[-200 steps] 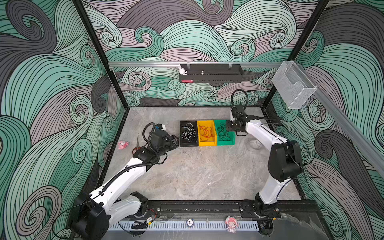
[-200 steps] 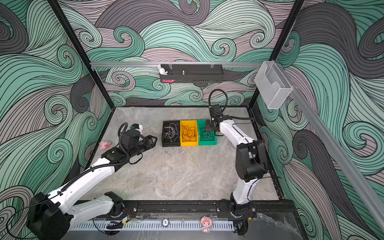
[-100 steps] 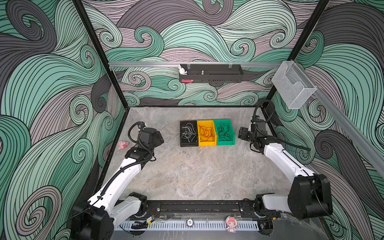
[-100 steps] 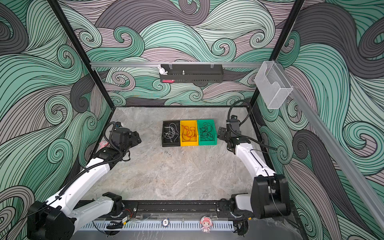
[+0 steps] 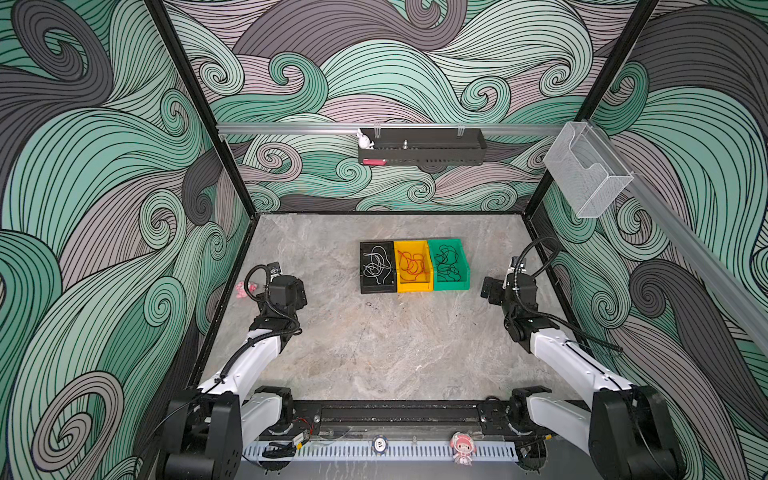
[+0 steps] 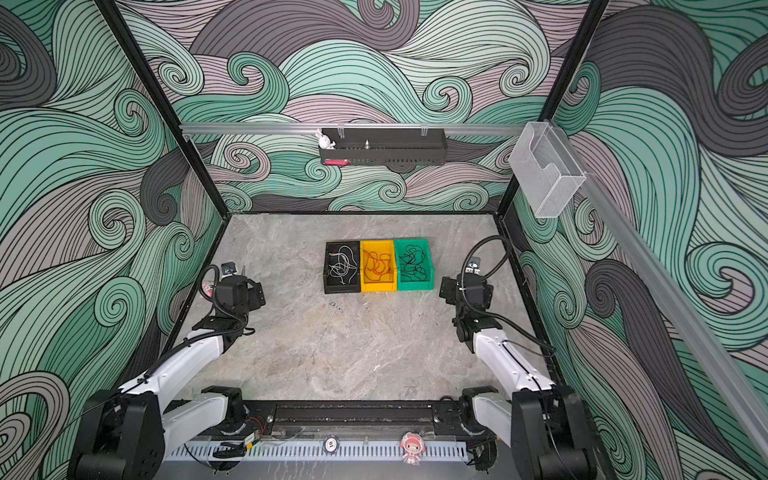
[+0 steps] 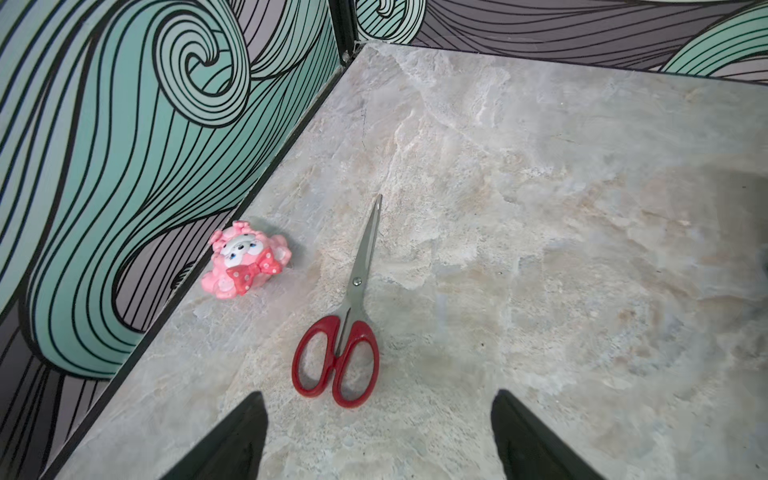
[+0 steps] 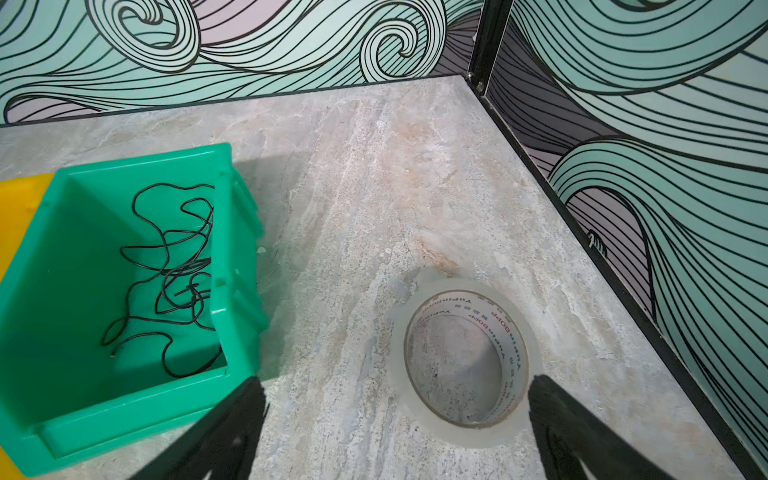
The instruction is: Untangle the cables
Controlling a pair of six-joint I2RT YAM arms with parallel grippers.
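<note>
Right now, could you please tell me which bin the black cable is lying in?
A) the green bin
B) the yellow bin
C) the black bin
A: the black cable lies loosely coiled inside the green bin, while the black bin holds the white cable and the yellow bin holds the red cable.

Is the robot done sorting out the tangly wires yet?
Yes, it seems. Done: the white cables lie in the black bin, the red cables in the yellow bin, the black cables in the green bin, colours apart. In hand: nothing; the left pincer and right pincer are open and empty, off to the sides. Left: no cable shows on the table, though each pile is loosely looped.
</note>
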